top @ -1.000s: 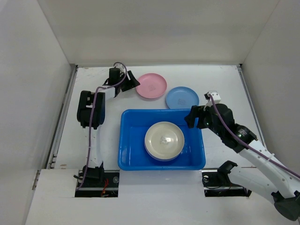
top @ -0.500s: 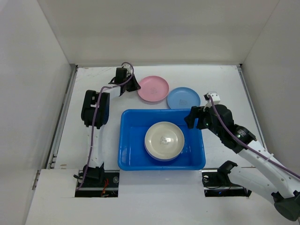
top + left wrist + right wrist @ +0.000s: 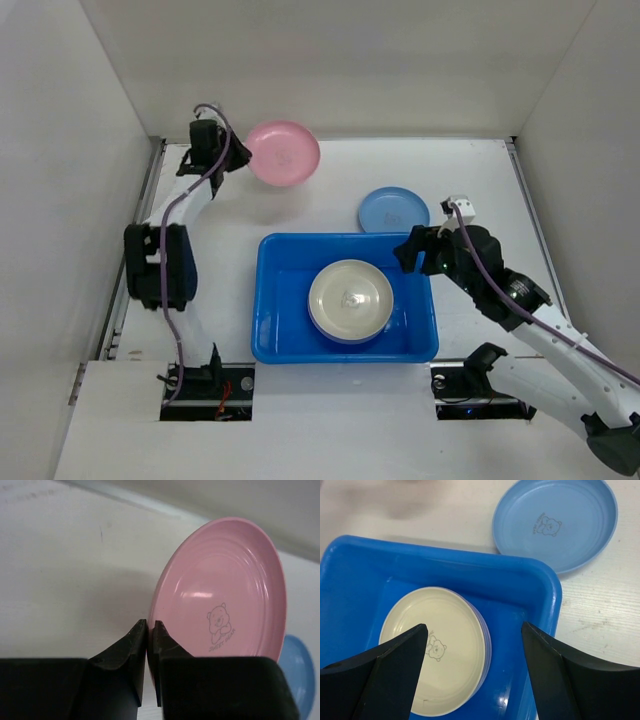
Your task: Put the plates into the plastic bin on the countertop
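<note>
Nearest the bases, the right end effector (image 3: 474,630) hangs with its fingers spread wide and nothing between them. Directly below it sits the bright blue plastic bin (image 3: 350,580), its long axis running across from finger to finger. Inside, under and slightly left of that spread pair, a cream plate (image 3: 437,647) lies flat and face up on a stack, with a lilac rim (image 3: 486,647) peeking out beneath its right edge.

Just ahead of those fingertips, past the bin's far rim, a light-blue plate (image 3: 555,522) rests flat on the white worktop (image 3: 480,180). It is hollow side up with the bear mark showing, close to the bin but apart from it.

Out at the far left corner, the left end effector (image 3: 149,630) is pressed together on the rim of the pink plate (image 3: 225,590). The plate is off the worktop. It reaches away from the fingertips and to their right, tilted up on edge in the wrist view, with its hollow, bear-marked face open to that camera. From above, it shows against the foot of the back wall (image 3: 400,70).
</note>
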{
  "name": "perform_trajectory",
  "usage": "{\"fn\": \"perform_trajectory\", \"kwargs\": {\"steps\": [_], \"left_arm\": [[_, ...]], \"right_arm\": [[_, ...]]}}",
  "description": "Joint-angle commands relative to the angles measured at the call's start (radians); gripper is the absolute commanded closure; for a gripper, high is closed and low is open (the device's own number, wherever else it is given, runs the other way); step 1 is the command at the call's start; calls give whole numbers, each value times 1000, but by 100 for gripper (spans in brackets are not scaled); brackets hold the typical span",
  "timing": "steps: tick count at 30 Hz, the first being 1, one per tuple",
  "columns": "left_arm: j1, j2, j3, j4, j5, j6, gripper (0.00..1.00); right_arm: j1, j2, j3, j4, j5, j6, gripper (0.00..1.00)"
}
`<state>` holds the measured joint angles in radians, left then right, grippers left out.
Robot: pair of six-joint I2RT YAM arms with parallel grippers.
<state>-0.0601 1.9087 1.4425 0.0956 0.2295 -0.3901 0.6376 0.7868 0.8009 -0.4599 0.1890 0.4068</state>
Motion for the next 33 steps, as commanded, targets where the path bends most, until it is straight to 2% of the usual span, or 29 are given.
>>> {"fn": "perform_trajectory", "kwargs": {"steps": [1, 6, 12, 16, 21, 25, 28, 33], "left_arm": [[-19, -277, -27, 50, 13, -46, 95], [-83, -569, -155, -28, 25, -50, 94], [-276, -882, -476, -115, -44, -49, 93], [-426, -990, -596, -201, -130, -23, 93], [-638, -1008, -657, -252, -245, -3, 93], [-775, -938, -686, -252, -329, 3, 93], [-833, -884, -706, -240, -360, 8, 93], [-827, -818, -749, -202, -358, 8, 92]], "right_arm": [[21, -52, -20, 79, 24, 35, 19], [21, -98, -58, 89, 49, 63, 19], [17, -138, -89, 116, 101, 102, 19], [14, -185, -123, 158, 122, 119, 19], [-6, -237, -144, 167, 182, 138, 20], [-32, -276, -155, 164, 221, 152, 20], [-62, -278, -154, 158, 219, 156, 20], [-92, -256, -154, 165, 221, 156, 20]]}}
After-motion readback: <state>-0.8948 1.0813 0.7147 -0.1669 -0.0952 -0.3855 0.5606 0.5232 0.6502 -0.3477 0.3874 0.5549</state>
